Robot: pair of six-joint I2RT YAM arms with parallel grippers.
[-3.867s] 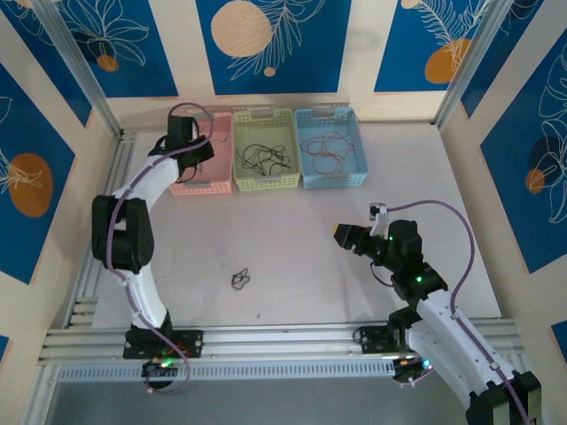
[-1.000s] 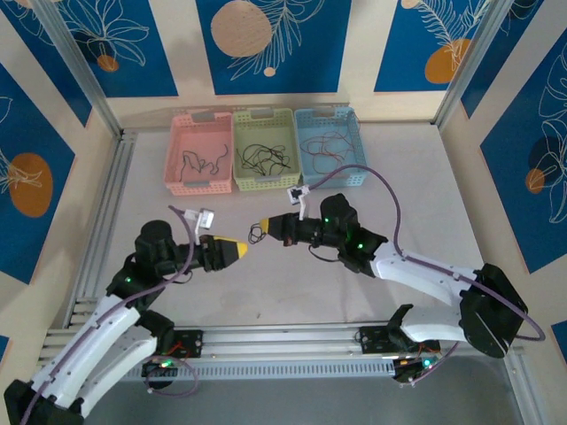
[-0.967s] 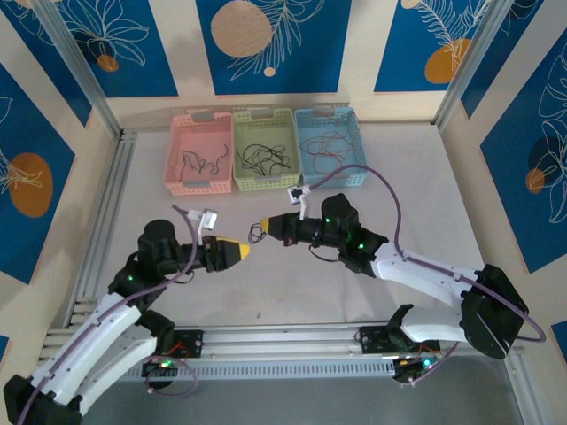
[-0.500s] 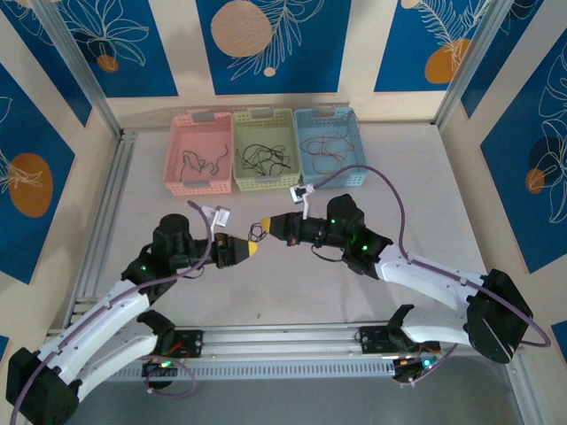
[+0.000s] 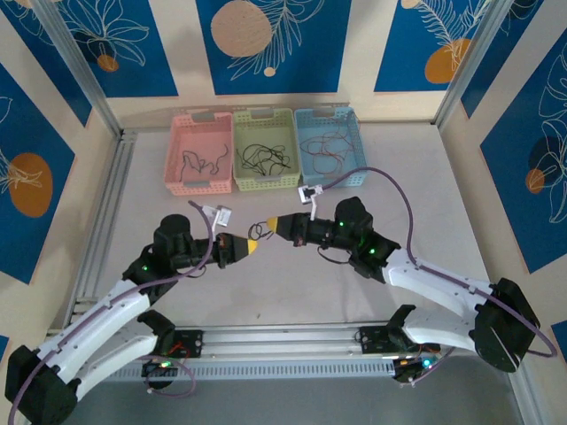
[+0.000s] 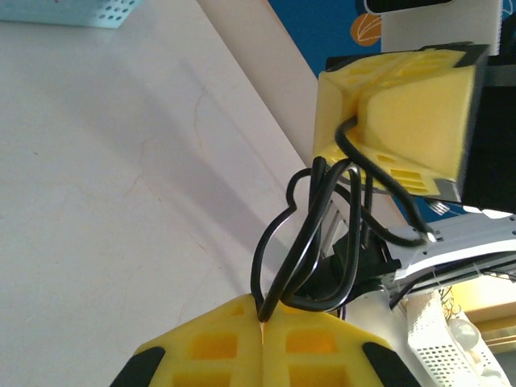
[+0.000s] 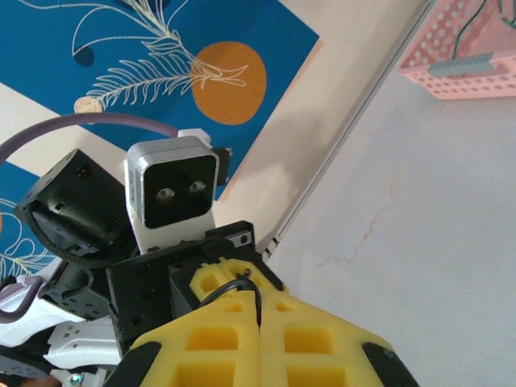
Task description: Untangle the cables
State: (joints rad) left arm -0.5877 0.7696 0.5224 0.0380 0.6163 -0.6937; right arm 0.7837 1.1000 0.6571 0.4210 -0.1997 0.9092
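Pink basket [image 5: 200, 187]: few dark cables [image 5: 199, 162]. Green basket [image 5: 266, 182]: black cables [image 5: 263, 159]. Blue basket [image 5: 335, 180]: red-orange cables [image 5: 326, 149]. Black cable tangle [image 6: 295, 242] hung above the table mid-workspace, strung btwn grippers. L gripper [image 5: 255, 244] fingers were pinched tight on one end, R gripper [image 5: 270, 227] fingers on the other.

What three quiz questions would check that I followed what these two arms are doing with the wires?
1. True or false: the left gripper is open.
2. Which holds the red-orange wires: A the pink basket, B the green basket, C the blue basket?
3. What colour is the cable tangle pinched between the left gripper and the right gripper?
Key: 1 false, it is shut on the tangle; 2 C; 3 black.
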